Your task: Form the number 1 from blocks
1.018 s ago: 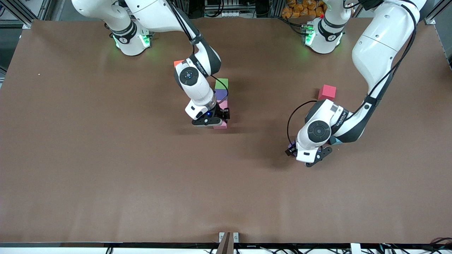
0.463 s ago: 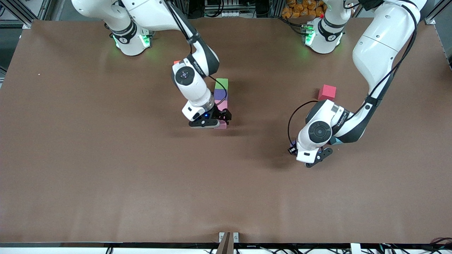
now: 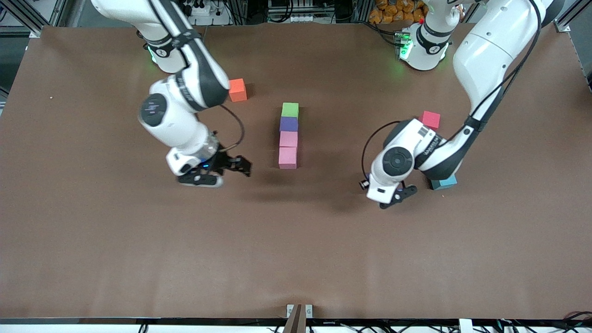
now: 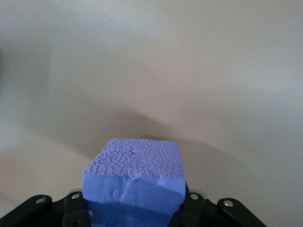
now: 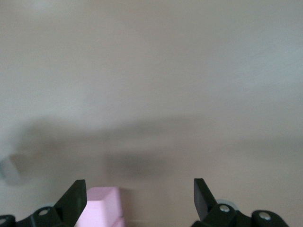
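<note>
From the front view you see four blocks in one touching row in the middle of the table (image 3: 92,259): the green block (image 3: 290,109) farthest from the camera, then a purple block (image 3: 289,124), a pink block (image 3: 288,138) and a second pink block (image 3: 287,157) nearest the camera. Your right gripper (image 3: 233,167) hangs over bare table beside that last pink block, toward the right arm's end, with its fingers spread and nothing between them. An orange cube (image 3: 237,89) sits near the right arm's elbow. Your left gripper (image 3: 386,196) is over bare table toward the left arm's end of the row; a red cube (image 3: 430,120) and a light-blue cube (image 3: 444,182) lie close to that arm's wrist (the light-blue one partly under it).

In the left wrist view, the left gripper (image 4: 135,215) is pinching the second purple block (image 4: 136,177) between its fingers, above plain table.

In the right wrist view, the right gripper (image 5: 139,198) shows both fingertips (image 5: 75,196) wide apart and empty, with a pink block's (image 5: 105,205) top just inside one fingertip, lower down on the table.
</note>
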`<action>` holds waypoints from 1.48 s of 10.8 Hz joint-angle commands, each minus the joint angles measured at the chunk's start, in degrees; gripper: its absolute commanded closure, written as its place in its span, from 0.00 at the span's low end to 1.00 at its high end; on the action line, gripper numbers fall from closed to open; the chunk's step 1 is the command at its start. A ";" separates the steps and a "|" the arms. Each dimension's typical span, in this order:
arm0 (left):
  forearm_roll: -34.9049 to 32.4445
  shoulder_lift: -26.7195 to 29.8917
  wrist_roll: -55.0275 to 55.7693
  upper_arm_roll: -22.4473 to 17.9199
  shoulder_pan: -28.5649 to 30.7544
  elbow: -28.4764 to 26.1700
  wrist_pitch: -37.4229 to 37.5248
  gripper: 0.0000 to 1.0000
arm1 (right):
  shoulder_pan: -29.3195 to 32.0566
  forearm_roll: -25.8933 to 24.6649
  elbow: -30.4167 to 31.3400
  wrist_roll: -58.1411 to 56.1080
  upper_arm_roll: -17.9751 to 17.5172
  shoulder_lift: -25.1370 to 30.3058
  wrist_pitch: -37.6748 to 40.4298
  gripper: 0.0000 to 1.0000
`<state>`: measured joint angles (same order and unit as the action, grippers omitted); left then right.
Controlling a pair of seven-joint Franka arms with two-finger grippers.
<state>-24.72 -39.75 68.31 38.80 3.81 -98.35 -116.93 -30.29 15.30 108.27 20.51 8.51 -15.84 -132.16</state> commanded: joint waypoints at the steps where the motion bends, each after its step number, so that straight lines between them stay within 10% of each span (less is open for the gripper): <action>1: 3.26 2.57 5.48 8.00 -0.46 -0.61 4.16 1.00 | 7.48 -10.60 -3.74 1.10 -3.92 2.65 9.67 0.00; 4: 3.54 1.96 16.72 14.72 -8.67 -0.53 4.08 1.00 | 22.69 -15.01 -9.64 1.99 -14.90 5.10 20.16 0.00; 10: 3.10 1.00 27.93 14.46 -26.90 -3.41 3.47 1.00 | 25.98 -19.26 -13.51 1.28 -15.19 11.62 29.58 0.00; 16: 0.48 -1.82 19.51 12.44 -27.89 -9.04 -5.91 1.00 | 28.61 -19.00 -19.84 -3.81 -14.66 11.10 35.30 0.00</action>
<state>-22.59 -42.19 90.57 51.70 -24.46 -104.89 -119.17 -3.64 -3.31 90.74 18.73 -5.13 -4.48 -99.04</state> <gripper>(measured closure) 0.410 0.000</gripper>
